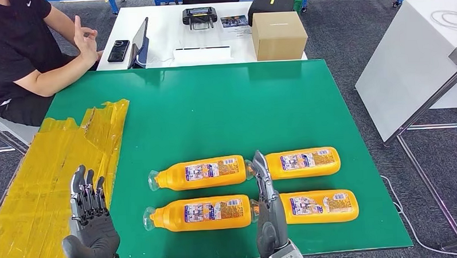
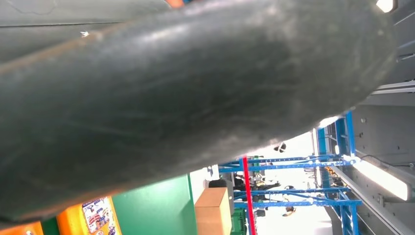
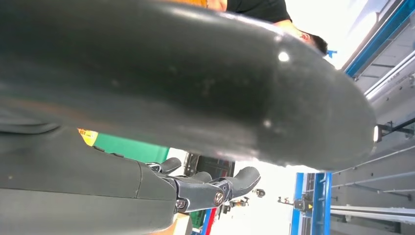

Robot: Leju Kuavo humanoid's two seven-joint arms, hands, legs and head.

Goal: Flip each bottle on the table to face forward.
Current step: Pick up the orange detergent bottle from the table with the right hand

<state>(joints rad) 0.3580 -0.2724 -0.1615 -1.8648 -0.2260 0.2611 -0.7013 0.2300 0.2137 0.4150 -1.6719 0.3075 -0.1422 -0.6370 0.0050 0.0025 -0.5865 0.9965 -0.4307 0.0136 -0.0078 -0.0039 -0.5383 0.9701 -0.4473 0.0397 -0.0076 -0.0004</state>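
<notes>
Four orange bottles lie on their sides on the green table (image 1: pixel 214 106), labels up, caps toward the left. They form two pairs: far left bottle (image 1: pixel 202 172), near left bottle (image 1: pixel 200 213), far right bottle (image 1: pixel 305 162), near right bottle (image 1: pixel 318 206). My right hand (image 1: pixel 269 211) stands edge-on between the left pair and the right pair, with its fingers (image 3: pixel 215 188) stretched straight and holding nothing. My left hand (image 1: pixel 91 225) hovers palm-up over the yellow taped patch, fingers apart and empty, left of the bottles. In the left wrist view a bottle label (image 2: pixel 100 215) peeks past the thumb.
A yellow tape patch (image 1: pixel 50 181) covers the table's left part. A person in black (image 1: pixel 17 50) sits at the far left corner. Behind the green table a white table holds a cardboard box (image 1: pixel 278 35), a phone (image 1: pixel 118 51) and devices. Another white table (image 1: pixel 418 53) stands to the right.
</notes>
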